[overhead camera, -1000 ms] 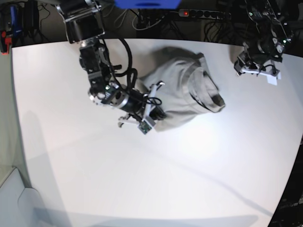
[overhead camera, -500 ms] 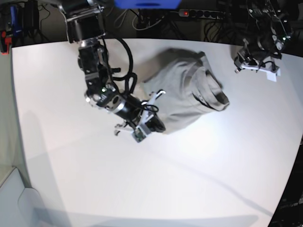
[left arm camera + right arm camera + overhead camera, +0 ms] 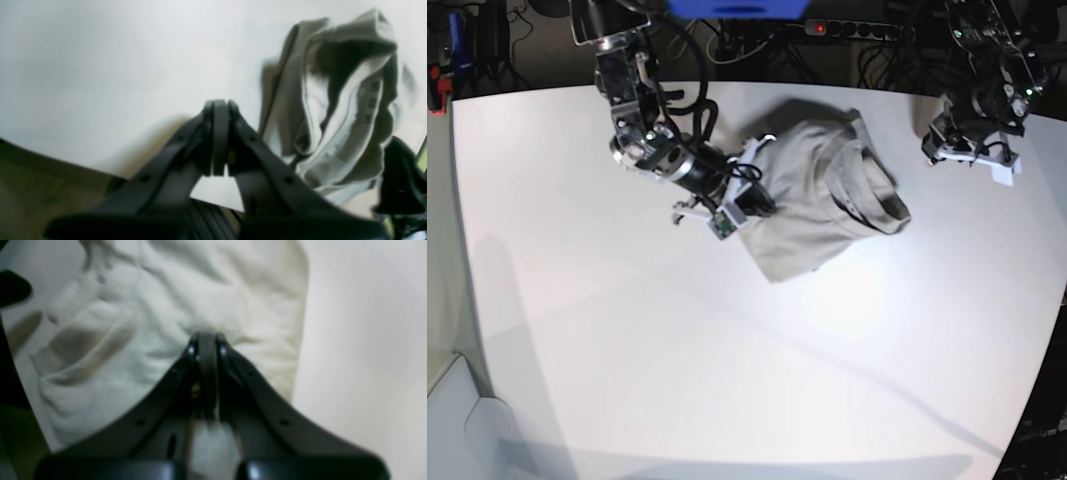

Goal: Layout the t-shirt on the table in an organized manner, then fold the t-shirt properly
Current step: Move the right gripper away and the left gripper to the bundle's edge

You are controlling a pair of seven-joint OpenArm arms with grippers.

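right gripper [image 3: 207, 340] closed on nothing, above the t-shirt's soft wrinkled beige cloth. left gripper [image 3: 219, 110] closed on nothing, apart from the shirt, above the table [image 3: 727, 380] edge. shirt lies bunched on the matte white top, ribbed collar open. against the earlier frame, the right arm has drawn back, leaving the hem in place.

Clearance and obstructions — table [image 3: 727, 380]

The near half and left side are left open. The far centre is occupied by the bunched t-shirt [image 3: 827, 205], with the right gripper [image 3: 757, 205] at its left edge; the left gripper [image 3: 957, 150] is parked by the far-right edge — well apart.
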